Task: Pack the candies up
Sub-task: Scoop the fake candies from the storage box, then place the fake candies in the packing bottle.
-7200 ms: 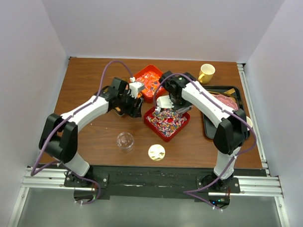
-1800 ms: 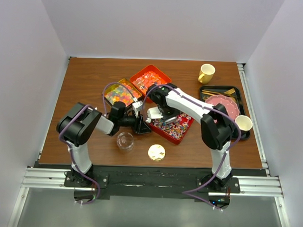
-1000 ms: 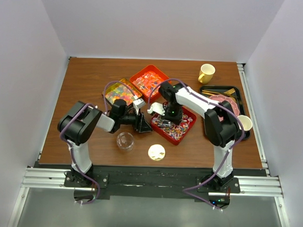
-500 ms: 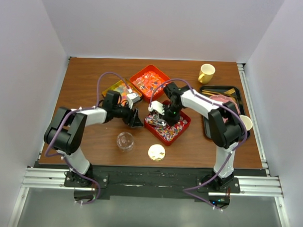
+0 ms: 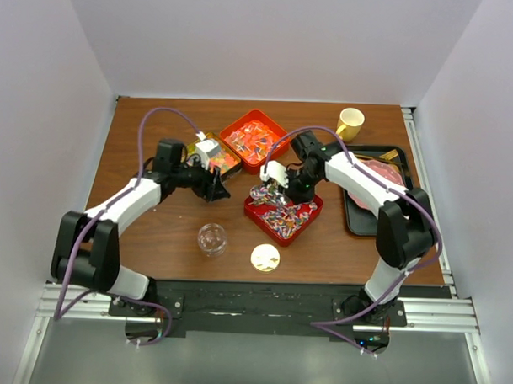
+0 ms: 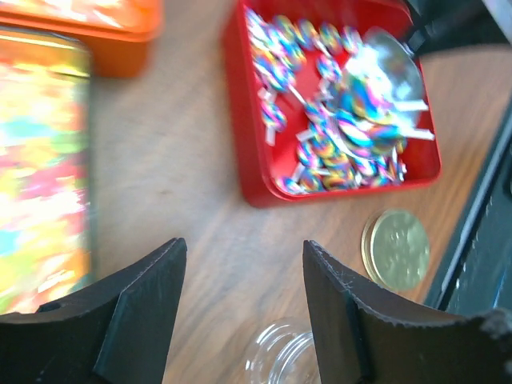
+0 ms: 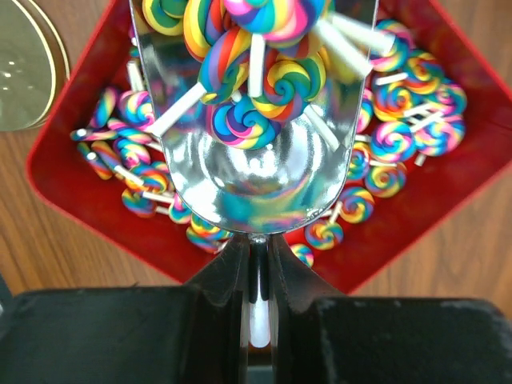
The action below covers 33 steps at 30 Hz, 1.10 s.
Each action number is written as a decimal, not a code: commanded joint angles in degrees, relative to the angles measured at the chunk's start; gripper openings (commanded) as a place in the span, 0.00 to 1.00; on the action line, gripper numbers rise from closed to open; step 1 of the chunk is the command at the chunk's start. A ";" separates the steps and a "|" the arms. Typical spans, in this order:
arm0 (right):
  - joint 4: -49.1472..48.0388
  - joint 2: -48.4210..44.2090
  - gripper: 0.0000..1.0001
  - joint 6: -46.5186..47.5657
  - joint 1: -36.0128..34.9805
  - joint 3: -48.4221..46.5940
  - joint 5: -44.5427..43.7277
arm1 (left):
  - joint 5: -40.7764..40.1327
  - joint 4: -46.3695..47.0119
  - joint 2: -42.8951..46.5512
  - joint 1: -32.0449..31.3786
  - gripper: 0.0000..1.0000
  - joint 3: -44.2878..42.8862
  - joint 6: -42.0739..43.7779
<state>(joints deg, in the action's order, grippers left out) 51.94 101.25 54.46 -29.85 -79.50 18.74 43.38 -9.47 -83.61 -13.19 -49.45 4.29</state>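
The right fingers [image 7: 214, 282] grip a silver scoop [image 7: 258, 190] heaped with swirled candies [image 7: 240, 120] above the red tray [image 7: 400, 234] holding more; the left fingers [image 6: 140, 308] stand apart, empty, near it.

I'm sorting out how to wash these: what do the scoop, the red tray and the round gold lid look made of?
The scoop looks like polished metal, likely steel, since it mirrors the lollipops. The red tray is glossy plastic or painted tin; its smooth, even colour leaves that open. The gold lid is probably thin metal, given its brassy sheen.
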 commanded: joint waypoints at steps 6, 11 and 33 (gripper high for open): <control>7.19 -3.35 0.00 -0.23 -7.22 -7.41 -7.57 | -12.24 2.18 8.72 10.72 0.65 -0.12 -10.45; 10.89 -0.97 0.00 -0.05 -14.00 -11.28 -13.81 | -20.60 2.97 11.71 15.19 0.67 1.55 -10.71; 23.03 14.58 0.00 -2.43 -31.94 -30.01 -34.45 | -28.61 11.06 26.13 22.94 0.73 12.18 -14.58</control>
<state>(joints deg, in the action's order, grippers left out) 71.42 115.72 52.97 -59.27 -106.43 -9.21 14.72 -2.81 -60.88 8.80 -39.24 -8.47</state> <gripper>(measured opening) 0.104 0.720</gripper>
